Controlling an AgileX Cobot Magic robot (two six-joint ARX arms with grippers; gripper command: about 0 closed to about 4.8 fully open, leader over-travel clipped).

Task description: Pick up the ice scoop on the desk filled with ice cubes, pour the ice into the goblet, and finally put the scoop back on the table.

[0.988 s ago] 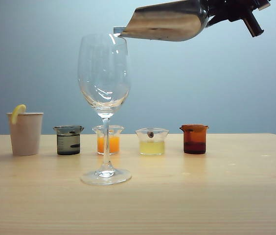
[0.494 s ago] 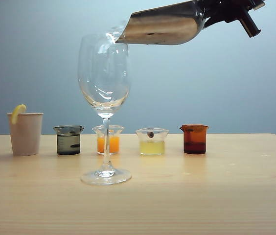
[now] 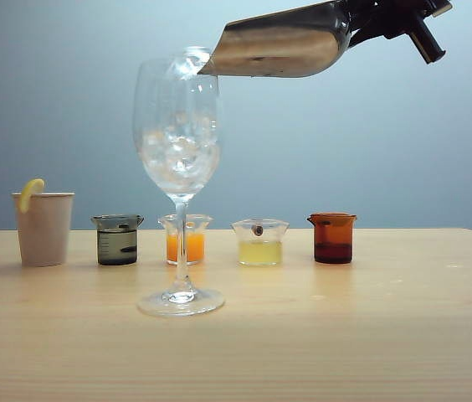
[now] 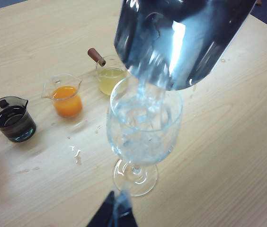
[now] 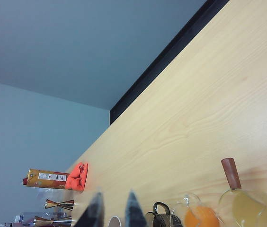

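Note:
The goblet stands upright on the desk, left of the middle. Ice cubes lie in its bowl. The shiny ice scoop hangs tilted above it, its front lip just over the rim on the right side. My right gripper is shut on the scoop's handle at the top right. The left wrist view shows the ice scoop over the goblet, with blurred ice cubes inside. My left gripper is shut and empty, high above the desk. It is outside the exterior view.
Behind the goblet stands a row: a paper cup with a lemon slice, a dark beaker, an orange beaker, a yellow beaker and a brown beaker. Water drops lie on the wood near the goblet.
The scoop tipped a little further with its lip already over the rim. The ice slid off the lip into the goblet, whose bowl was empty a second ago.

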